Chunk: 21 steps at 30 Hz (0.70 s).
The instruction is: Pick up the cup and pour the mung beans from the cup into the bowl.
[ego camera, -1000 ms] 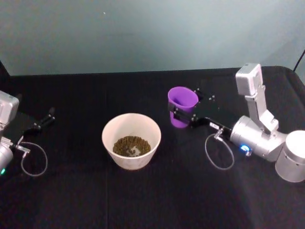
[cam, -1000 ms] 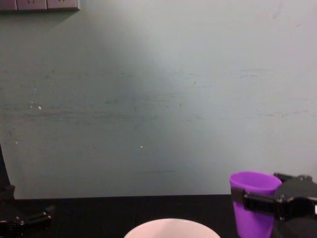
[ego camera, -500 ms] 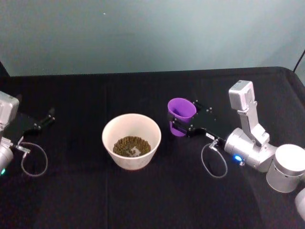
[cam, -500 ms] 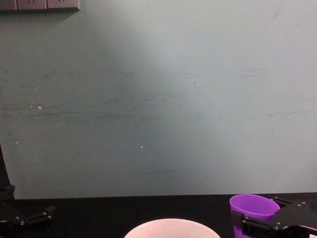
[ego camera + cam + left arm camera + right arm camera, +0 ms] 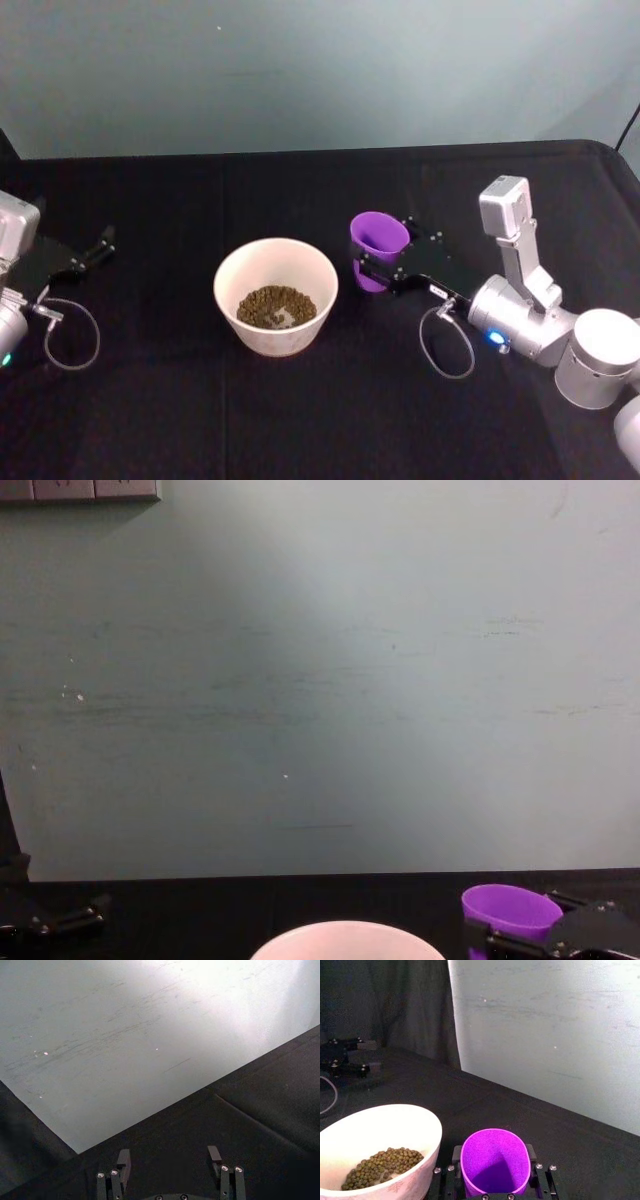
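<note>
While in right pincer [image 5: 375,266], cup [image 5: 378,241] upright.

bowl [image 5: 275,295] blocks centre, bare table [image 5: 300,190] behind

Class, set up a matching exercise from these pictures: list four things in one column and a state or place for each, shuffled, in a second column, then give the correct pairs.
Column A
1. small purple plastic cup
2. wide pale pinkish-white bowl
3. left gripper
4. brownish-olive mung beans

Column B
a. open, parked over the black table at its left edge
b. heaped at the bottom of the bowl
c. upright, clamped in the right gripper
d. stands on the table left of the cup

Pairs: 1-c, 2-d, 3-a, 4-b
</note>
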Each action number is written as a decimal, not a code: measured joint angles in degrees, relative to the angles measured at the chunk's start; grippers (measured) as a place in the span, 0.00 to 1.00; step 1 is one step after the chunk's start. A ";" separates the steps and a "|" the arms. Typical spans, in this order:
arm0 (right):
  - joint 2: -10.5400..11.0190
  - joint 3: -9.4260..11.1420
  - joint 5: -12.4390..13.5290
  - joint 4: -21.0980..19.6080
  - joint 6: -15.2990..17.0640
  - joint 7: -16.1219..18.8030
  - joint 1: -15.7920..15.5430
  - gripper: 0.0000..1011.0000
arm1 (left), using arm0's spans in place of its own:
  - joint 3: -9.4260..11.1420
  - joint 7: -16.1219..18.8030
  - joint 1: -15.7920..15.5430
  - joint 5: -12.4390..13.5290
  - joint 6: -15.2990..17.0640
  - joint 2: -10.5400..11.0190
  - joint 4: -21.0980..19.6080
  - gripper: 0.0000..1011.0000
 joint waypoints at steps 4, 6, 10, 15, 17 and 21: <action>-0.07 -0.15 0.19 0.49 -0.05 0.33 0.16 0.72 | 0.00 0.00 0.00 0.00 0.00 0.00 0.00 0.99; -0.07 -0.22 0.37 0.57 0.14 0.56 0.22 0.71 | 0.00 0.00 0.00 0.00 0.00 0.00 0.00 0.99; -0.04 -0.25 0.60 0.58 0.57 0.79 0.29 0.71 | 0.00 0.00 0.00 0.00 0.00 0.00 0.00 0.99; -0.03 -0.25 0.55 0.58 0.54 0.78 0.27 0.72 | 0.00 0.00 0.00 0.00 0.00 0.00 0.00 0.99; -0.03 -0.25 0.53 0.58 0.51 0.77 0.26 0.78 | 0.00 0.00 0.00 0.00 0.00 0.00 0.00 0.99; -0.03 -0.23 0.49 0.58 0.47 0.75 0.24 0.88 | 0.00 0.00 0.00 0.00 0.00 0.00 0.00 0.99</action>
